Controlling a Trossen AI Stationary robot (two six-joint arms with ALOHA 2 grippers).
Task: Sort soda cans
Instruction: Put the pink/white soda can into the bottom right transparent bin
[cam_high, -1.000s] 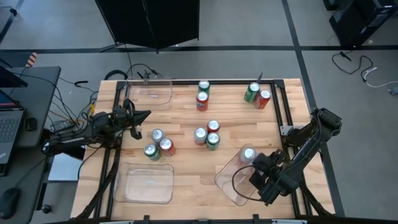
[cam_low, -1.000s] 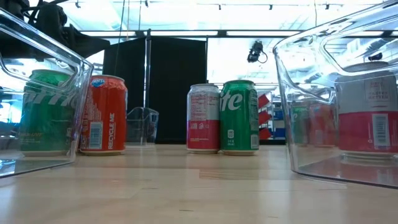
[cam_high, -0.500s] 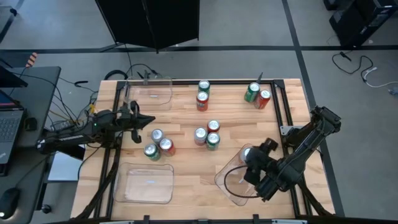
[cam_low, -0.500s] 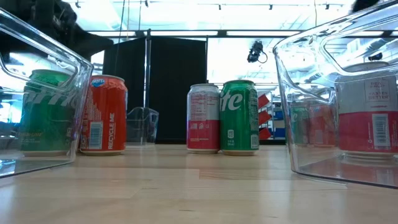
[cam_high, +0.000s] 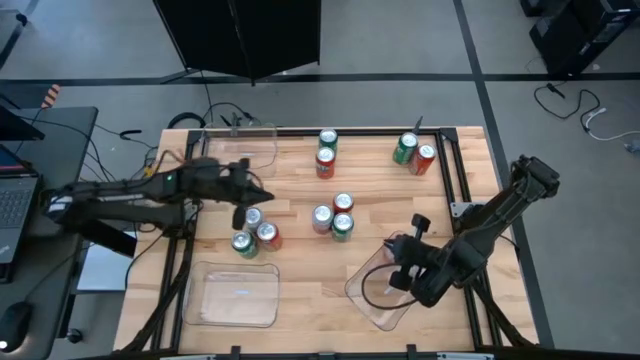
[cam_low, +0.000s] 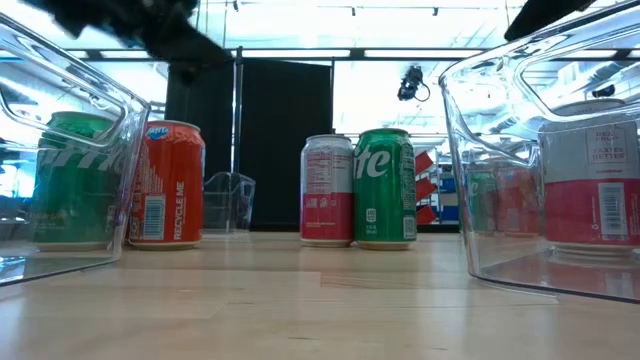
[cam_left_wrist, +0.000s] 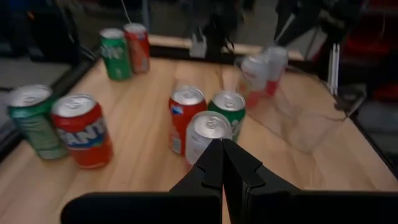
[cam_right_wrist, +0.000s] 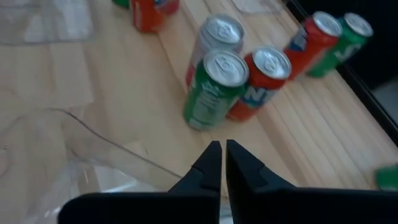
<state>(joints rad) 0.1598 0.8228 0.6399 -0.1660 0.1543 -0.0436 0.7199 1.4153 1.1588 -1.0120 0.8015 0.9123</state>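
Cans: we count three (cam_high: 252, 232) near the tabletop's left edge, two (cam_high: 326, 151) at the far edge, three (cam_high: 335, 216) mid-table, two (cam_high: 414, 151) by the far right corner, and two pale cans (cam_low: 592, 186) standing in the right tray.
Left gripper (cam_high: 262, 196): fingers pressed together, empty, above the left cluster.
Right gripper (cam_high: 409, 250): fingers together, holding nothing, over the right tray (cam_high: 372, 297) near the front right corner.
Handling: we judge them light thin-walled cylinders, smooth and a bit slippery, easily dented; we would take each around its mid-body.
Materials: painted metal bodies with bare silver tops; clear hard plastic trays, one (cam_high: 240, 293) at the front left; pale wooden planks (cam_high: 300, 270).
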